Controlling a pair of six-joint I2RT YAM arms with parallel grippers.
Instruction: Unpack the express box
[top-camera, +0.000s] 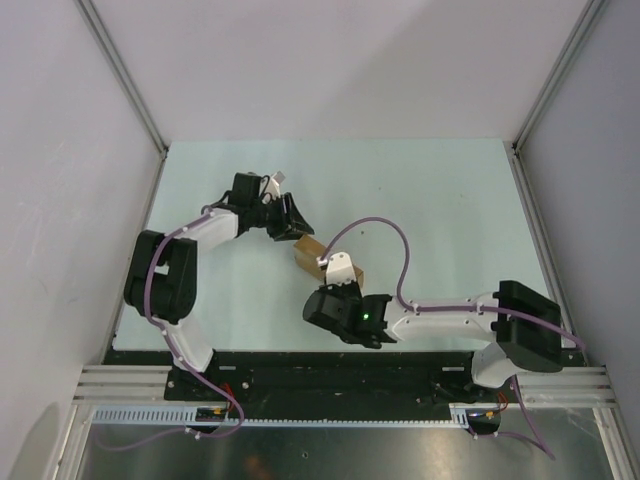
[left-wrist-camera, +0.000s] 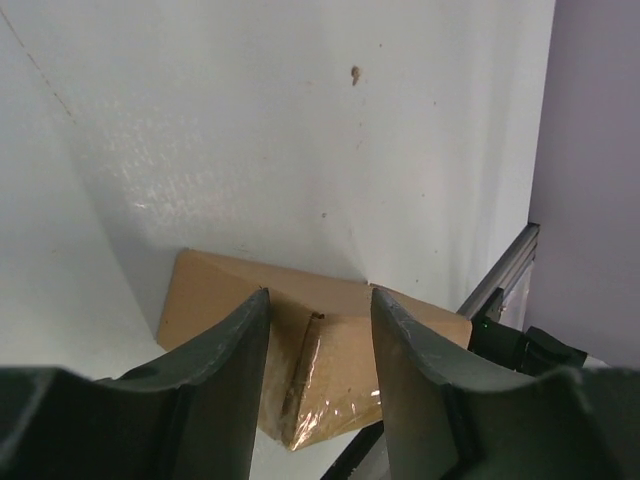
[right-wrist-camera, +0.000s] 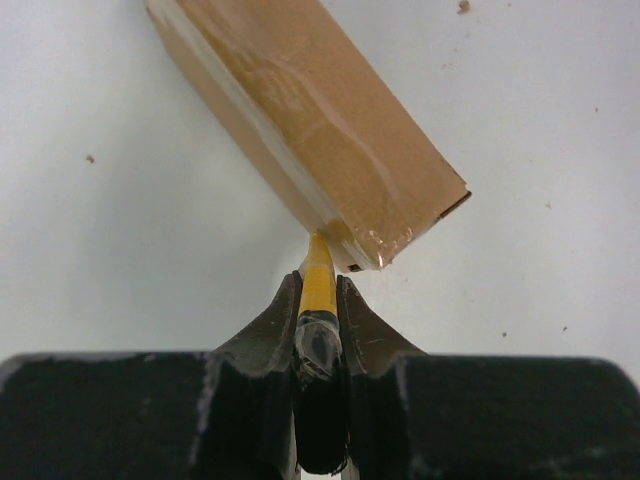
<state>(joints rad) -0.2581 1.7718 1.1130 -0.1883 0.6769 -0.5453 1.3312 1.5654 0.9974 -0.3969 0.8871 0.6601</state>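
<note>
so the express box sits about mid-desk, lying flat, sealed with clear tape, and not opened yet as far as i can tell. from above, its long axis runs on a diagonal – the far-left end points at the left arm, the near-right end at the right arm.

the right claw is clenched on the utility knife, the yellow-and-black one, held straight out ahead of the fingers. in the wrist view the box runs away from that claw toward the upper left, and the knife tip is right at the near end, touching or just about touching the corner where the taped edge seam finishes. so the seam lines up pretty much with the direction the blade would have to travel – along the box, away from the claw.

the left claw is released, jaws standing apart over the opposite end of the box. the box looks wider than the gap from that angle, and i can't tell if either finger is actually touching cardboard.

both arms are close, but the right one is nearer the cut. my guess is that the left has to pin the box first, or the push slides it.
</note>
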